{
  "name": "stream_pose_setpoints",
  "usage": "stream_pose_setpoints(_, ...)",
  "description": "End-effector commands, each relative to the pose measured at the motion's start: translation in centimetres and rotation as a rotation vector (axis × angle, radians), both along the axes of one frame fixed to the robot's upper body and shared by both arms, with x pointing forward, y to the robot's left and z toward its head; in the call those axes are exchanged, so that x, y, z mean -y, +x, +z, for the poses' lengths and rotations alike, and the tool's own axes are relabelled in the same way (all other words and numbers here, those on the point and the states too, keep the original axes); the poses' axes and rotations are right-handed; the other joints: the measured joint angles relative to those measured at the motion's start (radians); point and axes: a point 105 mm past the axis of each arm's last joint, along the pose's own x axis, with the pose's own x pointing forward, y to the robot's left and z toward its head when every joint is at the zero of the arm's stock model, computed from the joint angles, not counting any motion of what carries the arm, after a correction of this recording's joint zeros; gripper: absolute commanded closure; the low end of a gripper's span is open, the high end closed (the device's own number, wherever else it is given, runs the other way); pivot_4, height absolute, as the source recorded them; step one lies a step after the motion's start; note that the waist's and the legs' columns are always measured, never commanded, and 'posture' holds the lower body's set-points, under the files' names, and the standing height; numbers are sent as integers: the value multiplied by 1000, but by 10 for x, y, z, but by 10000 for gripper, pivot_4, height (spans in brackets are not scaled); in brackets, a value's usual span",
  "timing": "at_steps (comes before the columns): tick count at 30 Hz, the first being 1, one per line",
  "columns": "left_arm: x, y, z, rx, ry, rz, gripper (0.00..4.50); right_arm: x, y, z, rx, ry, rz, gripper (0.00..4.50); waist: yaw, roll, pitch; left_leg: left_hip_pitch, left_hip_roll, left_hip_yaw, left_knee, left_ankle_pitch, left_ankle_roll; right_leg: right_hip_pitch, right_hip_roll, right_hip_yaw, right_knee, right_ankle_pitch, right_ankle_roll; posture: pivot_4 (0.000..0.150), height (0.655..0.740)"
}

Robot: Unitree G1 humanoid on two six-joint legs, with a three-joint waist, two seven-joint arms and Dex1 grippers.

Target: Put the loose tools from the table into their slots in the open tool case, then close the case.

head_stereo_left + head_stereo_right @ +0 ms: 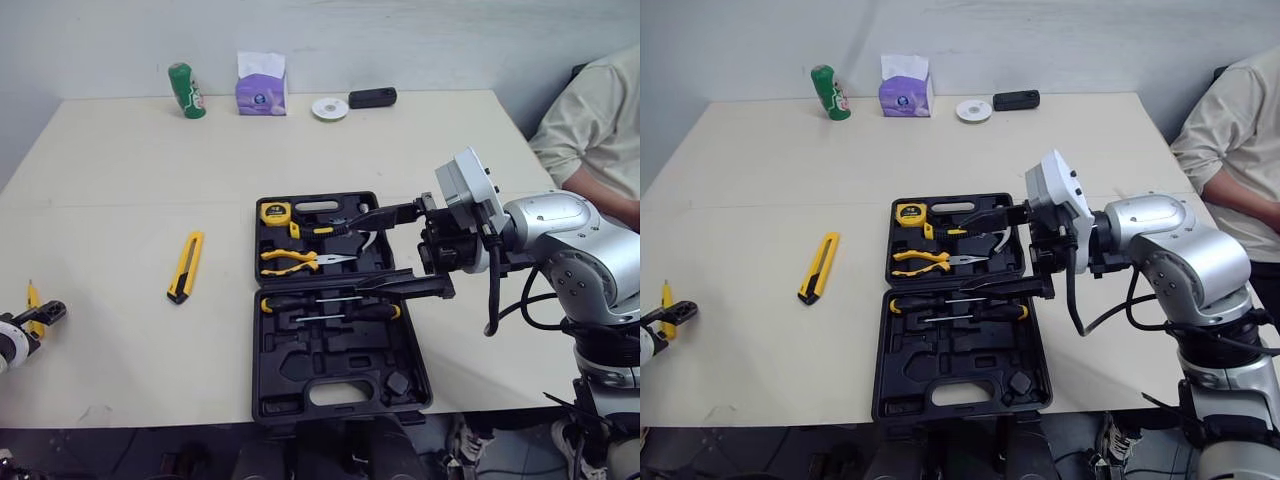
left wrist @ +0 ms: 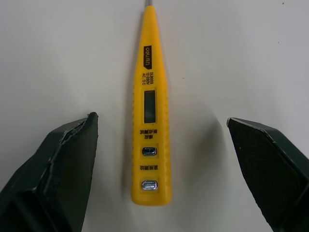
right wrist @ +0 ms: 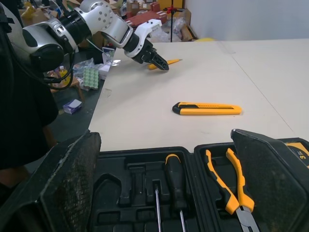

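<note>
The black tool case (image 1: 340, 320) lay open and flat on the pale table (image 1: 120, 180), its two halves side by side. The far half held a yellow tape measure (image 1: 274, 211) and yellow-handled pliers (image 1: 290, 260). The near half held two screwdrivers (image 1: 330, 305) with black and yellow handles, next to bare moulded recesses.

A yellow and black utility knife (image 1: 186, 265) lay on the table to the left of the case, apart from it.

Well to the left, near the table's edge, lay a yellow tester pen (image 2: 150, 121). It was slim and tapered toward a metal tip, with a small dark window, two small metal buttons and black print along its body. It rested flat on the table between the fingers (image 2: 67, 159) of the left claw (image 1: 45, 315). That claw was spread wide on both sides of the pen, touching nothing and holding nothing.

The right claw (image 1: 360, 255) hung over the case, also spread wide and empty, with one finger above the far half and the other above the hinge line.
</note>
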Motion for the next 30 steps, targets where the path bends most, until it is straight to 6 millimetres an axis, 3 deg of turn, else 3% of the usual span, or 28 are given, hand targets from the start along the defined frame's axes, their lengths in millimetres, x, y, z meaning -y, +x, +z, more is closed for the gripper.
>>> stream_pose_setpoints(1,1,1,-10,-51,-26,-13,0,0,-6,8,58,16,19,450,1,0,0,0,0,0,0,0,0,0,0,0,0,0,0,1500,7278)
stream_pose_setpoints(2,1,2,-10,-54,-26,-18,0,-1,-6,8,59,19,18,450,2,0,0,0,0,0,0,0,0,0,0,0,0,0,0,1500,7278)
stream_pose_setpoints(5,3,5,-9,-51,-26,-38,8239,-1,-6,8,59,23,15,0,2,2,0,0,0,0,0,0,0,0,0,0,0,0,0,1500,7278)
stream_pose_setpoints(12,8,10,-8,-37,-9,-79,38425,-1,-7,8,66,30,-3,0,8,2,0,-1,-1,0,0,0,0,0,-2,0,0,0,0,1500,7278)
stream_pose_setpoints(18,5,12,1,-28,55,-94,39719,-1,-7,8,65,36,-5,0,11,2,0,-1,-1,0,0,0,0,0,-2,0,0,0,0,1500,7278)
stream_pose_setpoints(21,10,18,25,22,199,-183,39719,1,-7,7,65,35,-11,0,11,2,0,-1,-1,0,0,0,0,0,-2,0,0,0,0,1500,7278)
stream_pose_setpoints(25,53,26,60,84,355,-454,39719,4,-4,5,65,25,-32,0,2,-5,3,-2,-1,-1,0,0,0,0,-2,0,-1,0,0,1500,7278)
stream_pose_setpoints(30,126,26,82,121,392,-841,39719,13,-6,-1,33,0,-54,0,-1,-5,3,-2,-1,-1,-1,-1,0,-1,-2,0,-2,0,0,1500,7278)
